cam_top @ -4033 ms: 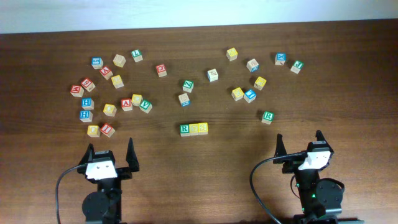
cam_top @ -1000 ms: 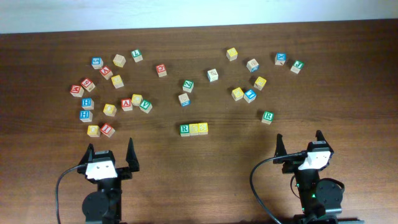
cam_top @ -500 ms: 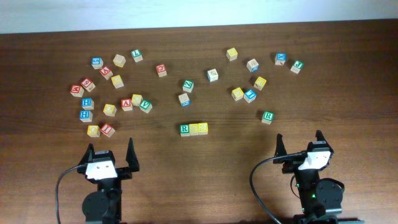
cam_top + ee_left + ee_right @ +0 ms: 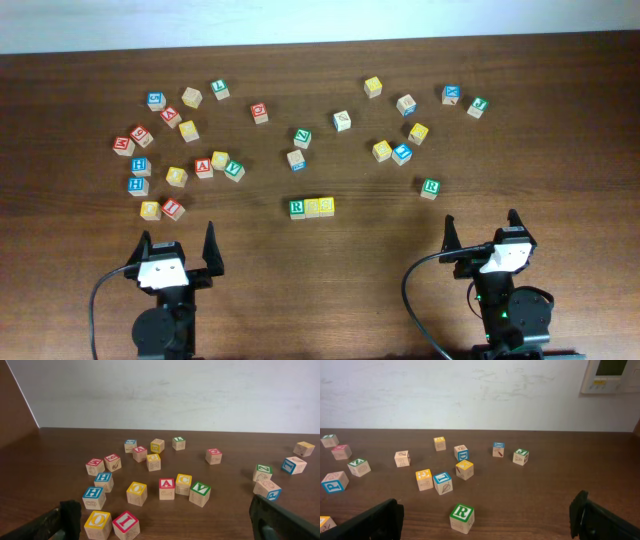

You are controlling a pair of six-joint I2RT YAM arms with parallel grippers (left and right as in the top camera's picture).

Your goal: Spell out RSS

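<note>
RSS row (image 4: pixel 312 207), judged complete on the tabletop (image 4: pixel 560 150). Left gripper (image 4: pixel 177 238) and right gripper (image 4: pixel 481 224) sat with jaws spread, empty. Row lay ahead, between both jaws: green R (image 4: pixel 297 208), then two yellow blocks (image 4: pixel 326 206), letters too small to confirm. Nothing apparently remained.

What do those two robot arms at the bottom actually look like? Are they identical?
Nearly twins. The left claw and right claw each have two black, tapering fingers on a white block, mounted on a black, rounded base. A black cable loops out beside each arm. The right one also shows a small green light.
</note>
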